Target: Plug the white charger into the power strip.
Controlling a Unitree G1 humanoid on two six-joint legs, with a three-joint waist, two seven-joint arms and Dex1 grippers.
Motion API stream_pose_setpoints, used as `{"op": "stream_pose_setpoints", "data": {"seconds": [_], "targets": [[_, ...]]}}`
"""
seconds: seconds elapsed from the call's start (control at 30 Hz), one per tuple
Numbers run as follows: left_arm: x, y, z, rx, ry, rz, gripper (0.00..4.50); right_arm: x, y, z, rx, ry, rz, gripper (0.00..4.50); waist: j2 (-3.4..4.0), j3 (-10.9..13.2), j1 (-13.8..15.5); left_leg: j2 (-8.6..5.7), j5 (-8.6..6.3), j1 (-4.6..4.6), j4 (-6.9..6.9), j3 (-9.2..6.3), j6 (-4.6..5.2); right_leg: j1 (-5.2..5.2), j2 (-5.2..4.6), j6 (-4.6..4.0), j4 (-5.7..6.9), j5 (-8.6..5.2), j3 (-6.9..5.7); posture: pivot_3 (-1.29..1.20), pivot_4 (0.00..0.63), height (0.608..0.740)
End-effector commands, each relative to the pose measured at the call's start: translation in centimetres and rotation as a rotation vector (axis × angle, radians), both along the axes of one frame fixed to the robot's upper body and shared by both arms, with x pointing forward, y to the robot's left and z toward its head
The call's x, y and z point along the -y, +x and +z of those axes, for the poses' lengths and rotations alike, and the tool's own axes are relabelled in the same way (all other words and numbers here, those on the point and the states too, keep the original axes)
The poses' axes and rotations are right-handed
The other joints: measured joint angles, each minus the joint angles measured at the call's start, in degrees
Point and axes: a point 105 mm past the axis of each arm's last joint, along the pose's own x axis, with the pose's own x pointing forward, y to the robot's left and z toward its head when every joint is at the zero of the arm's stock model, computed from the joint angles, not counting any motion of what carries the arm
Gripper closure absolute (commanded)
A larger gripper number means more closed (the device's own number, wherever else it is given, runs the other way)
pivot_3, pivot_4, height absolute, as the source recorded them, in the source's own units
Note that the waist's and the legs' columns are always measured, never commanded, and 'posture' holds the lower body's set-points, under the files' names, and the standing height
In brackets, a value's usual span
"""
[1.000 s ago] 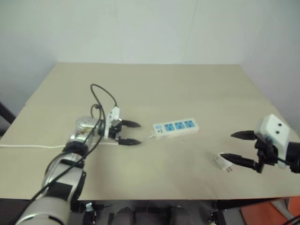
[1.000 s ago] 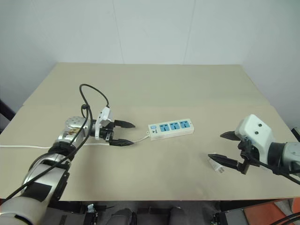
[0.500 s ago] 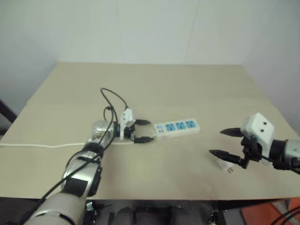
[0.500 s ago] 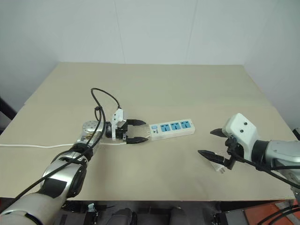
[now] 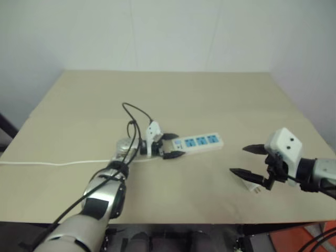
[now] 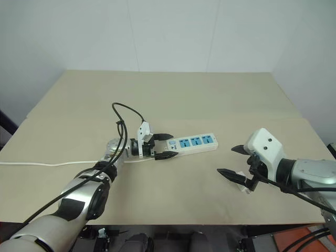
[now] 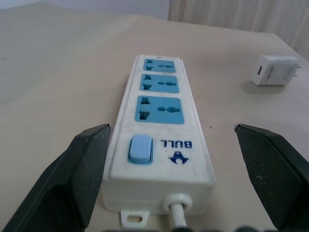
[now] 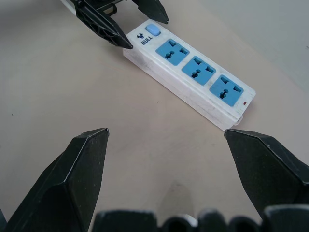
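Two grippers gape empty: your left gripper (image 6: 164, 147) straddles the strip's (image 6: 192, 143) switch end mid-table, long axis running right; the charger (image 6: 243, 185) lies just under your right gripper (image 6: 230, 161).

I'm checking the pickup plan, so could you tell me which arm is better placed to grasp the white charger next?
The right. The right gripper hangs open directly over the white charger, while the left gripper sits open around the switch end of the power strip, well away from it.
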Motion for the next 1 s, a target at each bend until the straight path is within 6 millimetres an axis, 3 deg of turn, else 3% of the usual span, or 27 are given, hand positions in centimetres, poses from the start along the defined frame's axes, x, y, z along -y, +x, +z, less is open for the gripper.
{"op": "stream_pose_setpoints", "data": {"seconds": [0.03,0.27,0.5,0.67,0.87,1.0], "targets": [[0.5,0.2,-0.5,0.023,0.064,0.022,0.03,-0.3,-0.4,0.6,0.024,-0.002,0.005,0.00,0.00,0.00,0.01,-0.01,0.00,0.00,0.00,0.00,0.00,0.00,0.00,0.00,0.00,0.00,0.00,0.00,0.150,0.740],[-0.1,-0.2,-2.5,-0.004,0.107,0.049,0.03,-0.5,-0.3,0.5,0.015,0.000,0.001,0.00,0.00,-0.01,-0.01,0.00,0.00,0.01,0.00,0.00,0.00,0.00,0.00,0.00,0.00,0.00,0.00,0.00,0.150,0.740],[0.0,-0.2,-0.9,-0.079,-0.102,0.053,0.03,-0.6,-0.1,0.4,0.013,0.024,-0.001,0.00,0.00,-0.02,-0.03,0.01,0.00,0.06,0.00,0.00,0.00,0.02,0.00,0.00,0.03,0.00,0.00,0.00,0.150,0.740],[-0.3,-0.7,-2.4,-0.055,0.004,0.032,0.03,-0.7,0.5,0.5,0.027,0.034,-0.010,0.00,0.00,-0.02,-0.06,0.00,0.00,0.03,0.00,0.00,0.00,0.01,0.00,0.00,0.00,0.00,0.00,0.00,0.150,0.740],[0.0,-0.7,-2.8,-0.015,0.060,0.033,0.03,-0.9,0.8,0.5,0.032,0.038,-0.012,0.00,0.00,-0.04,-0.01,0.00,0.00,0.06,0.00,0.00,0.00,0.05,0.00,0.00,0.02,0.00,0.00,0.00,0.150,0.740],[0.0,-0.6,-2.6,-0.011,0.035,0.053,0.85,-0.9,0.7,0.0,0.020,0.029,-0.015,0.00,0.01,-0.05,-0.01,0.00,0.00,0.08,0.00,0.00,0.00,0.06,0.00,0.00,0.03,0.00,0.00,0.00,0.150,0.740]]}}
